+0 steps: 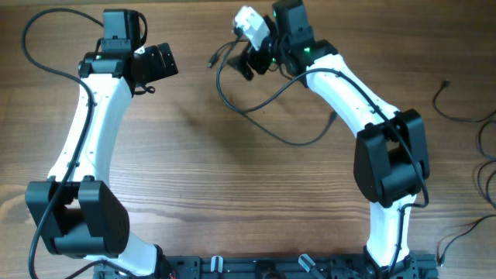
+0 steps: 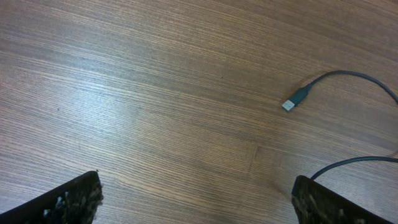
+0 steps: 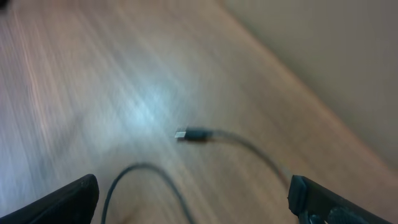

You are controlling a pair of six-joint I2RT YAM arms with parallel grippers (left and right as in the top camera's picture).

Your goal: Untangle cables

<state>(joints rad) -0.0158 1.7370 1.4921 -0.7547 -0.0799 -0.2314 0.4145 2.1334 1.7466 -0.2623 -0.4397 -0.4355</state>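
Note:
A thin black cable [image 1: 298, 143] lies loose on the wooden table, curving from a small plug [image 1: 211, 60] at the top centre down toward the right arm. My left gripper [image 1: 163, 62] is open and empty, left of that plug. In the left wrist view the open fingers [image 2: 196, 182] hover over bare wood, with the plug [image 2: 289, 104] and its cord [image 2: 348, 74] off to the right. My right gripper [image 1: 252, 62] is open above the cable's upper end. The blurred right wrist view shows its open fingers [image 3: 193, 183] above a plug [image 3: 180, 134] and a cable loop [image 3: 143, 168].
Another thin black cable with a small plug [image 1: 446, 84] lies at the far right, with more black cords [image 1: 484, 167] along the right edge. Thicker black wires run along both arms. The table's far edge [image 3: 298, 81] shows in the right wrist view.

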